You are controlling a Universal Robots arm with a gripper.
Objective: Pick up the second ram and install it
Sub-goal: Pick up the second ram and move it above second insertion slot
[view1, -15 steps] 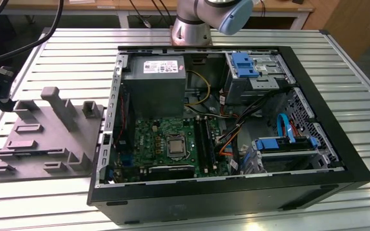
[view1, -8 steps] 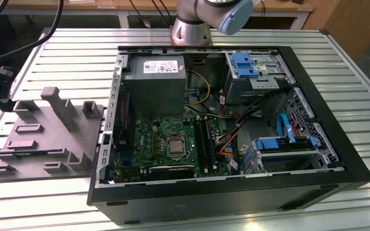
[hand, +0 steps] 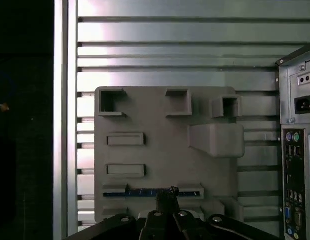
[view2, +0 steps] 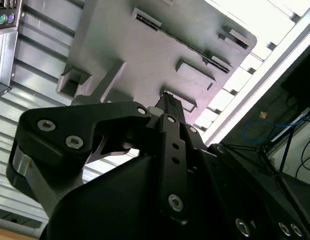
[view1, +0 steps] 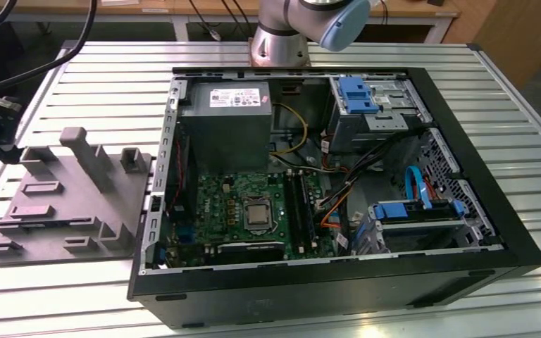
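The step in hand, as I judge it, is the pick-up, and it is not yet done. The second ram (hand: pixel 145 192) stands on its edge in a long narrow slot of the grey holder (view1: pixel 64 211). Only a thin dark-blue strip of it shows between the slot walls in the first wrist view. The holder lies on the slatted metal counter (view1: pixel 110 63), at the exterior view's left of the open computer case (view1: pixel 346 282) and just beside it.

The tool (hand: pixel 167 194) hangs above the holder, and its tip lines up with the blue strip, a little off the middle of the strip. In both wrist views its 2 fingers look pressed together, and I see nothing between them. I cannot tell how high the tip is over the ram.

To do this step well, I think the fingers must first spread wider than the thin board. They should then go down with 1 finger on each flat face, not on the ends. A grip near the middle of the stick would keep it from tipping. The pull should go straight up along the slot, because a slanted pull may jam the board against the grey walls.
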